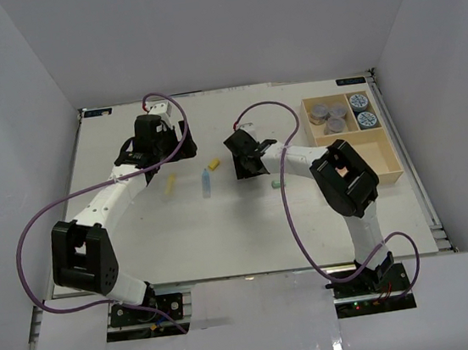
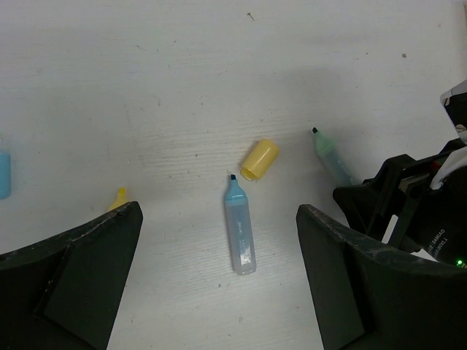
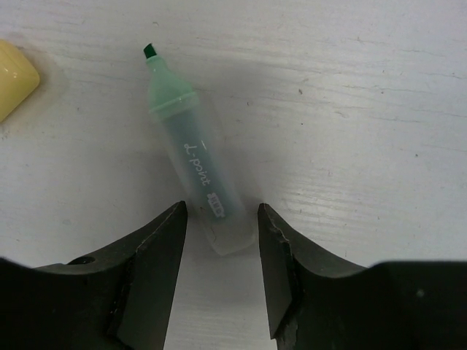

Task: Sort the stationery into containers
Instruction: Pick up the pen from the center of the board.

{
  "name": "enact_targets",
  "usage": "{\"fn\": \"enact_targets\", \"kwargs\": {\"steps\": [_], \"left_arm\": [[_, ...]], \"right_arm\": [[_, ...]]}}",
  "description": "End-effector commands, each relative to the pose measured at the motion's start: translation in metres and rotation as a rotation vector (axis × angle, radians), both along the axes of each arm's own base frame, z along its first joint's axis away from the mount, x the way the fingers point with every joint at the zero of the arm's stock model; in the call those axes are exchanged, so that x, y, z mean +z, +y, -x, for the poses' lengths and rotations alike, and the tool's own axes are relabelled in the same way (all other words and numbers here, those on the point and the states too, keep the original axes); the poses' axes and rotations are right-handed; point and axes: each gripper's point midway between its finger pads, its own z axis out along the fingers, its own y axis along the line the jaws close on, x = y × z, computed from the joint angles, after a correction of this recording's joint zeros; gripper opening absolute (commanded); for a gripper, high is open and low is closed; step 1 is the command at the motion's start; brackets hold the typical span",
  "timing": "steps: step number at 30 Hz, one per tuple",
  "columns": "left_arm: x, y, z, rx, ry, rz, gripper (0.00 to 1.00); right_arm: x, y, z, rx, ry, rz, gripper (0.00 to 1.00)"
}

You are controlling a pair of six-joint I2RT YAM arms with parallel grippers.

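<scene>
A green marker (image 3: 191, 149) lies flat on the white table, its blunt end between the fingertips of my right gripper (image 3: 221, 208). The jaws stand close on either side of it with a narrow gap each way, so the gripper is open. From above, the right gripper (image 1: 246, 169) hides this marker. My left gripper (image 2: 219, 210) hovers wide open over a blue marker (image 2: 239, 233) and holds nothing. A yellow cap (image 2: 260, 159) lies between the blue and green markers. A yellow marker (image 1: 169, 185) lies left of the blue marker (image 1: 206, 183). The wooden tray (image 1: 389, 152) stands at the right.
The tray's back sections hold grey rolls (image 1: 329, 116) and blue-and-white rolls (image 1: 363, 110); its large front section looks bare. A small green piece (image 1: 276, 184) lies beside the right arm. A blue object (image 2: 4, 173) shows at the left wrist view's left edge.
</scene>
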Motion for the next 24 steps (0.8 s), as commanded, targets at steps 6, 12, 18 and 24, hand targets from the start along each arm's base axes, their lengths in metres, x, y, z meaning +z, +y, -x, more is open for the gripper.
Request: {"fn": "enact_targets", "kwargs": {"steps": [6, 12, 18, 24], "left_arm": [[0.020, -0.003, -0.004, -0.005, -0.035, 0.028, 0.98], [0.020, -0.004, -0.004, -0.009, -0.034, 0.031, 0.98], [0.020, -0.004, -0.005, -0.010, -0.033, 0.029, 0.98], [0.018, -0.005, -0.004, -0.013, -0.026, 0.035, 0.98]], "right_arm": [[0.007, -0.001, 0.011, 0.021, -0.004, 0.009, 0.46], [0.005, -0.006, 0.014, 0.019, 0.001, 0.023, 0.45], [0.004, -0.008, 0.017, 0.023, 0.007, 0.027, 0.41], [0.006, -0.010, 0.020, 0.028, 0.004, 0.022, 0.35]]}}
